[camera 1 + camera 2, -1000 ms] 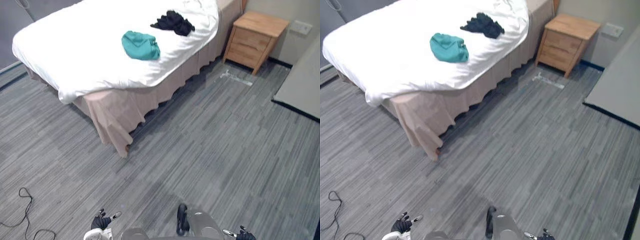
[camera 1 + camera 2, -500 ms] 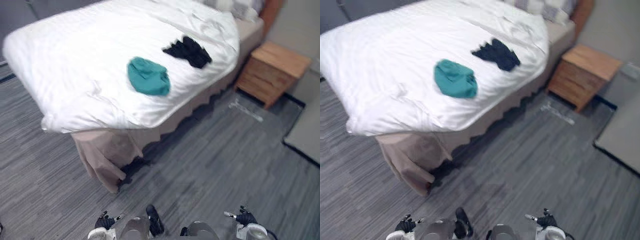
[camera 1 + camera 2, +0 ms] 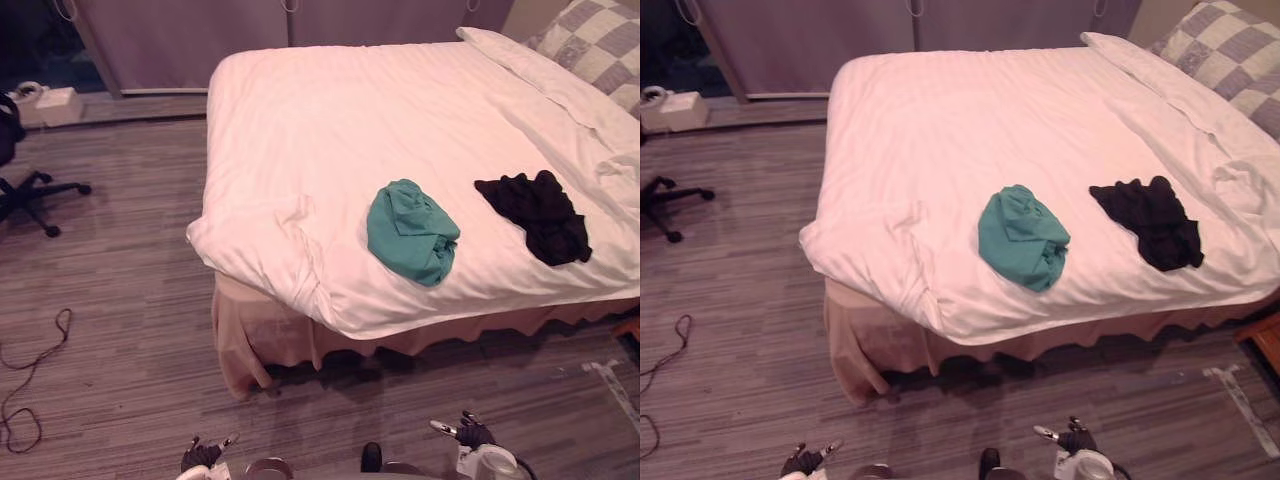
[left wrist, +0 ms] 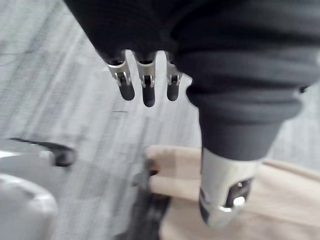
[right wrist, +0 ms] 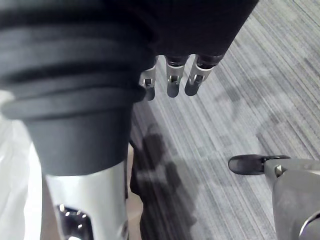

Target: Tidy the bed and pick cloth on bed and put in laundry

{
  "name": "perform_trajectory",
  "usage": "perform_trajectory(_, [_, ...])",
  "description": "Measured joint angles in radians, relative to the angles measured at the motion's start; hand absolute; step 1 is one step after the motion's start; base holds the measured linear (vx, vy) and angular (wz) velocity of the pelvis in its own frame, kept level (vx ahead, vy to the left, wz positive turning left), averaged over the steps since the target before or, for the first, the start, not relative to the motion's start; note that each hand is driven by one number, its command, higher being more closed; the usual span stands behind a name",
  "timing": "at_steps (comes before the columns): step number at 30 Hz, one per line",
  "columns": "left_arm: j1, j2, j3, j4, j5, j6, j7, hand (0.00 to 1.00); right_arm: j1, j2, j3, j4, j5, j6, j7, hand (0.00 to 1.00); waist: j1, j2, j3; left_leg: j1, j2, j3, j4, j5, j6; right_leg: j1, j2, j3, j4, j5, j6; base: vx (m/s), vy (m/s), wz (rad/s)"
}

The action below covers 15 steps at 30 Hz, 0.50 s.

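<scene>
teal cloth [image 3: 412, 232] and black cloth [image 3: 536, 214] lie apart on the white bed [image 3: 300, 130]; left hand [image 4: 148, 92] and right hand [image 5: 172, 85] hang low, fingers relaxed, empty.

A wide bed with a white duvet [image 3: 330, 120] stands on a grey striped plank floor [image 3: 110, 300], a beige pleated bed skirt [image 3: 245, 340] hanging below the mattress along its near side. Grey-and-white checked pillows [image 3: 600, 40] lie at the head, on the right. Flat grey blinds hang behind the bed. At left, a black wheeled office chair [image 3: 8, 135] stands near a small white box [image 3: 55, 100] on the floor. A strip of pale tape [image 3: 1238, 395] marks the floor at lower right.
</scene>
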Motion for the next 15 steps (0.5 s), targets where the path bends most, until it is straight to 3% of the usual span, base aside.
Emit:
perform_trajectory(1, [-0.033,0.036,-0.023,-0.073,0.034,-0.028,0.020,0.00,0.025,0.005,0.000,0.003,0.003,0.001,-0.006,0.00,-0.010,-0.013,-0.009,0.004,-0.013,0.004,-0.022,0.022,0.005,0.011,-0.012,-0.020,-0.006,-0.002,0.002,-0.01,0.017,0.59])
perform_trajectory(4, [-0.119,0.116,-0.067,-0.200,0.136,-0.064,0.057,0.00,0.077,0.010,0.004,0.003,0.019,0.001,-0.025,0.00,-0.020,-0.005,-0.015,0.032,-0.027,0.025,-0.088,0.061,0.009,0.012,-0.020,-0.030,-0.003,-0.003,0.003,-0.02,0.014,0.18])
perform_trajectory(8, [-0.229,0.231,-0.146,-0.245,0.159,-0.030,0.016,0.00,0.102,0.011,0.015,0.002,0.018,0.001,-0.040,0.00,-0.056,0.014,-0.018,0.076,-0.029,0.107,-0.171,0.105,0.006,0.012,-0.017,-0.028,-0.004,-0.003,-0.001,-0.09,-0.019,-0.11])
perform_trajectory(10, [-0.293,0.252,-0.191,-0.241,0.150,0.031,-0.020,0.00,0.119,0.011,0.046,-0.005,0.018,-0.001,-0.038,0.00,-0.067,0.009,-0.021,0.094,-0.026,0.151,-0.197,0.114,0.002,0.009,-0.011,-0.016,-0.007,0.001,-0.006,-0.10,-0.028,-0.25])
perform_trajectory(11, [-0.342,0.263,-0.219,-0.223,0.110,0.085,-0.046,0.00,0.127,0.018,0.059,-0.008,0.020,-0.001,-0.038,0.00,-0.078,0.009,-0.023,0.094,-0.020,0.184,-0.200,0.114,0.003,0.006,-0.008,-0.007,-0.016,0.008,-0.008,-0.09,-0.023,-0.17])
perform_trajectory(12, [-0.366,0.263,-0.227,-0.204,0.096,0.104,-0.057,0.00,0.132,0.020,0.069,-0.010,0.021,-0.001,-0.038,0.00,-0.083,-0.001,-0.021,0.090,-0.019,0.200,-0.200,0.112,-0.001,0.000,-0.007,0.006,-0.021,0.013,-0.009,-0.07,-0.013,-0.34])
perform_trajectory(14, [-0.470,0.272,-0.245,-0.107,0.094,0.185,-0.056,0.00,0.116,0.021,0.114,-0.020,0.041,0.004,-0.039,0.00,-0.090,-0.010,-0.001,0.050,-0.016,0.261,-0.191,0.111,-0.009,-0.067,-0.002,0.056,-0.020,0.040,-0.010,-0.09,-0.007,-0.52])
perform_trajectory(15, [-0.518,0.284,-0.259,-0.065,0.101,0.204,-0.055,0.00,0.106,0.022,0.127,-0.033,0.045,0.004,-0.039,0.00,-0.092,-0.022,0.018,0.032,-0.016,0.275,-0.181,0.112,-0.009,-0.088,-0.002,0.071,-0.019,0.049,-0.009,-0.12,-0.019,-0.48])
